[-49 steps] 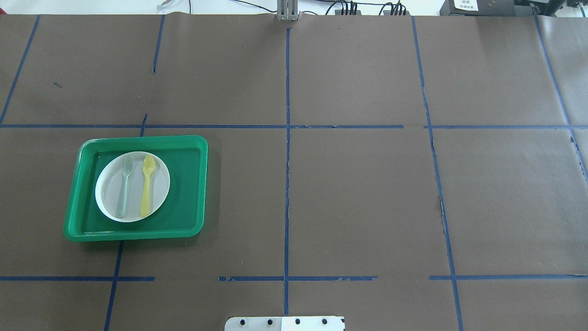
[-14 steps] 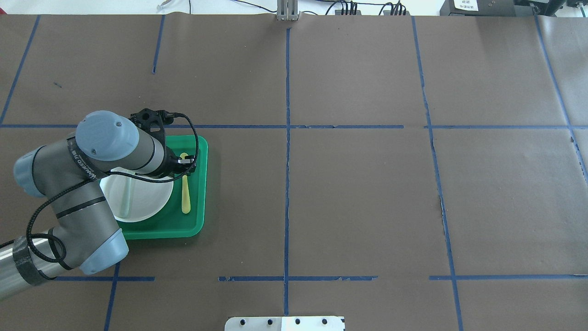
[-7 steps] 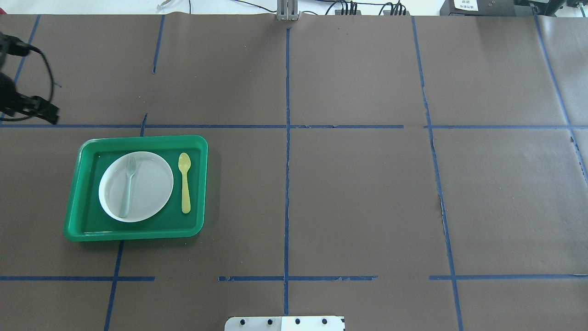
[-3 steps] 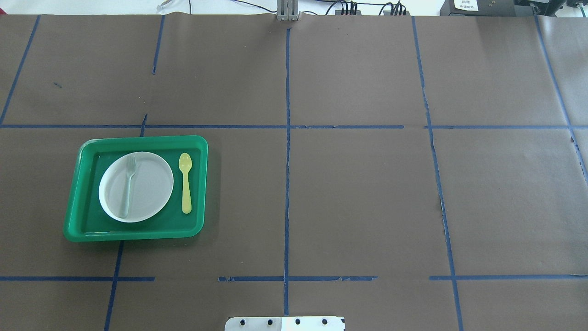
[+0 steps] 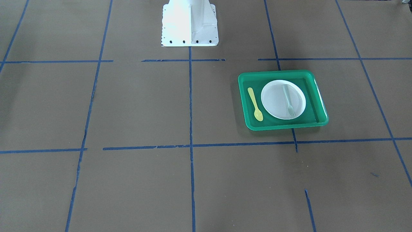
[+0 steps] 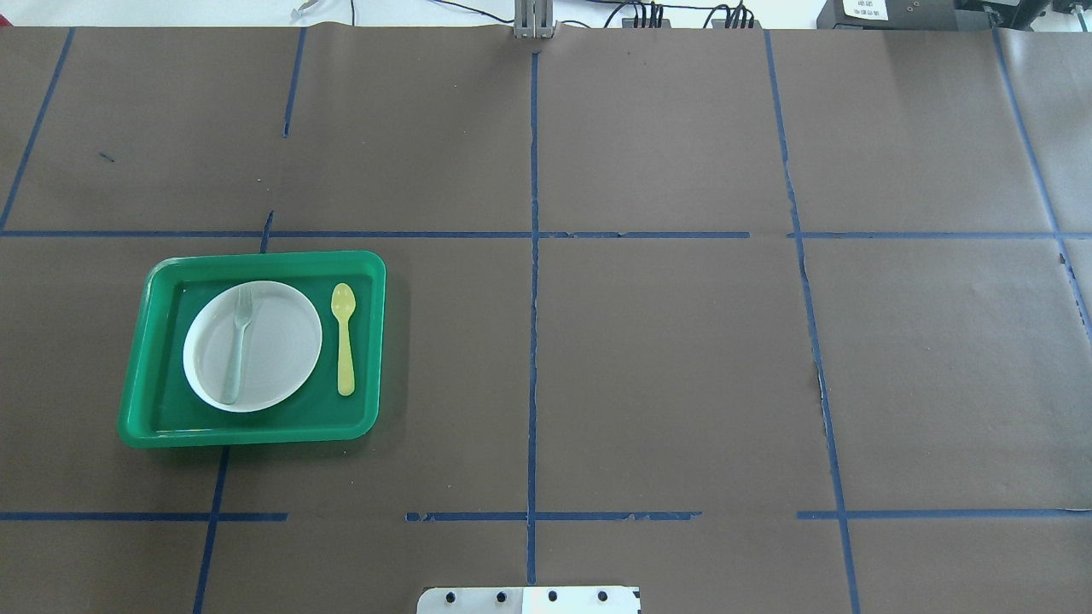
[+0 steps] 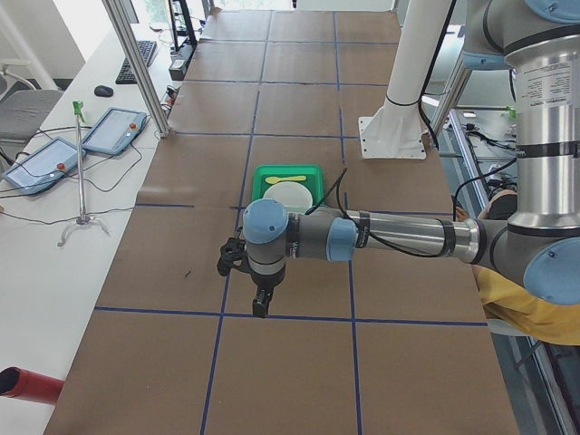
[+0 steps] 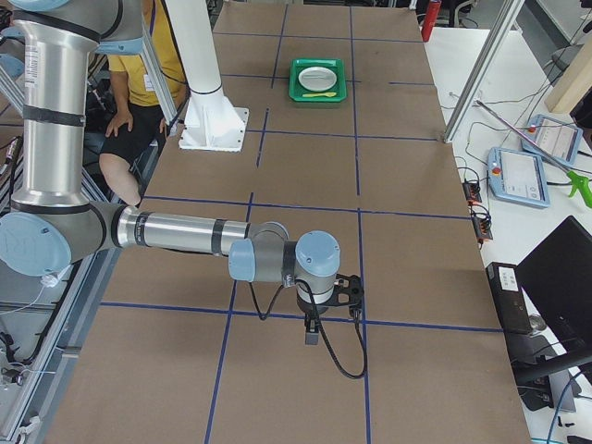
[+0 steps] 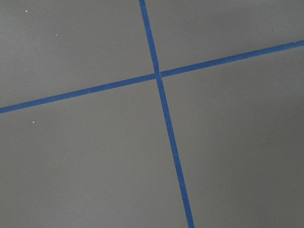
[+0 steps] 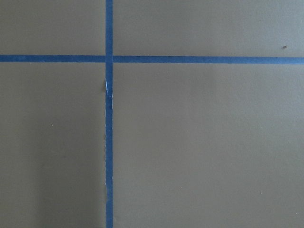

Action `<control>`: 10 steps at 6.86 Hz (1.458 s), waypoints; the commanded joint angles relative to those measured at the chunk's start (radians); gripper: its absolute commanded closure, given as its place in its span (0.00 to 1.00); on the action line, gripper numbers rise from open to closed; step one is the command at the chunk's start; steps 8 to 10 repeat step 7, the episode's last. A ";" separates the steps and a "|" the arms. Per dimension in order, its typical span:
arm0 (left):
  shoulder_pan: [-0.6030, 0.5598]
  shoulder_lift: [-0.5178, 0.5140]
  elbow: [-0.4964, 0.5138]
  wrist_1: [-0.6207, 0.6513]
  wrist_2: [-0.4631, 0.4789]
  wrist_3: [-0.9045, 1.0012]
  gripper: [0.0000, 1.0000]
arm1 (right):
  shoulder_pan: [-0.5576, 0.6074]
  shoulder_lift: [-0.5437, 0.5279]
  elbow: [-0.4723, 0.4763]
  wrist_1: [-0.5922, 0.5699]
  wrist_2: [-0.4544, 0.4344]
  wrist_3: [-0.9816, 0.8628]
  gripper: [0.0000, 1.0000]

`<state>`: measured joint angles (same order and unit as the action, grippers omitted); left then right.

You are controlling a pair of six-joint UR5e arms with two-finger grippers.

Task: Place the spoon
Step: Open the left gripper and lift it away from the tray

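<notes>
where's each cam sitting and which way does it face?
Front-facing: across table, facing robot, looking down; base at top.
Overhead: behind robot, looking forward-down; base edge only.
Exterior left: table's left end; left arm, left pincer near.
Exterior right: right end; right arm, right pincer near.
Left wrist: down at tape cross; no body.
Right wrist: same, another cross.
Shared: front-facing and overhead show spoon beside plate in tray.

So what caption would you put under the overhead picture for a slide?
Green tray on a brown table: white plate with fork on it, yellow spoon beside the plate.
</notes>
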<state>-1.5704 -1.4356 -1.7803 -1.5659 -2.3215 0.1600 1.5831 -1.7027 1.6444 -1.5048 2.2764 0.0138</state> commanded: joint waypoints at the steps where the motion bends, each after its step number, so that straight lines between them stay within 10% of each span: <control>1: -0.002 -0.009 0.004 -0.002 0.001 0.000 0.00 | 0.000 0.000 0.000 0.000 0.000 0.000 0.00; 10: -0.003 0.000 -0.010 0.000 -0.006 0.000 0.00 | 0.000 0.000 0.000 0.000 0.000 0.000 0.00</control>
